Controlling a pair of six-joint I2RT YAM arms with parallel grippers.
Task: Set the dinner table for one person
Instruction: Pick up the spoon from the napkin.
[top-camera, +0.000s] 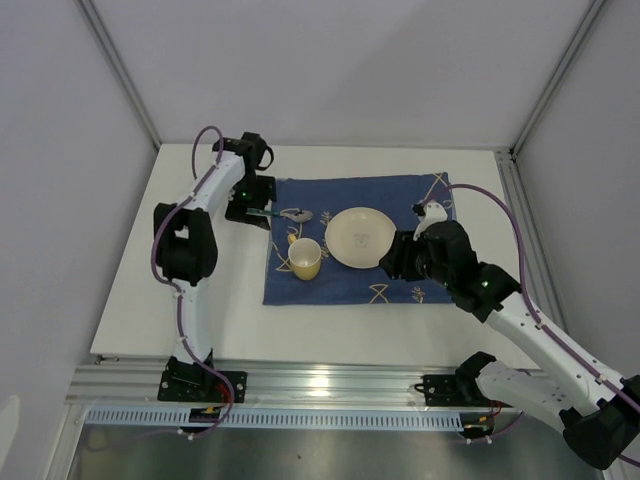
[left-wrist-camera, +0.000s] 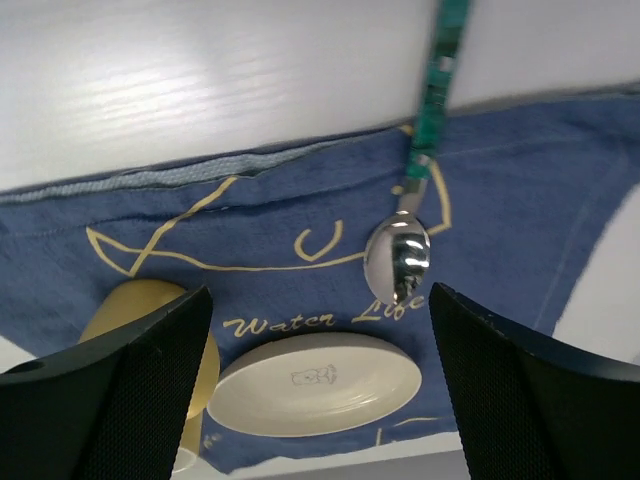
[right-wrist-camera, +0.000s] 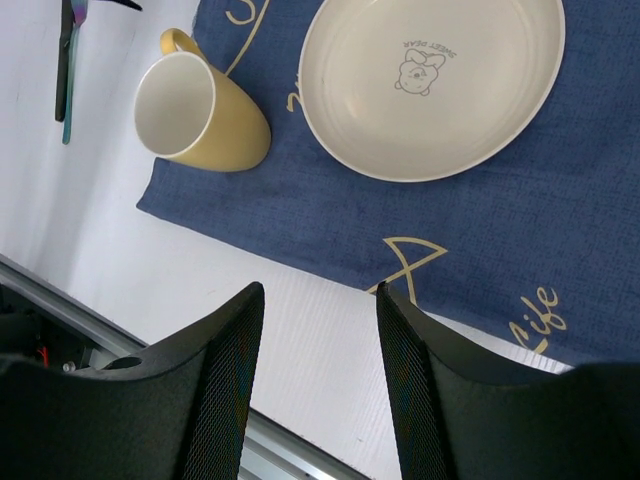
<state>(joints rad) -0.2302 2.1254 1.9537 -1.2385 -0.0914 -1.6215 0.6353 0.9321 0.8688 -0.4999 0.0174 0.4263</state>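
Top external view, starting at the left: the white surface (top-camera: 240, 320) fills the middle of the frame, edged by silver rails, and carries everything else. My left hand (top-camera: 258, 211) sits at upper left of centre, at the left edge of the dark blue cloth (top-camera: 340, 285). Its fingers are spread wide and grasp nothing. Just right of it lies the spoon (top-camera: 290, 214), its teal handle pointing back toward that hand. In the left wrist view the handle reaches past the cloth's hem onto the surface, while the shiny bowl rests on the cloth, apart from both fingers. Below the spoon, near the cloth's lower left corner, sits the yellow mug (top-camera: 305, 259). Just right of it, in the middle of the cloth, is the cream plate (top-camera: 358, 238) with a small printed figure inside. My right hand (top-camera: 390, 262) hangs close by the plate's lower right rim. Its fingers are parted and hold nothing, with cloth and bare surface showing between them in the right wrist view.
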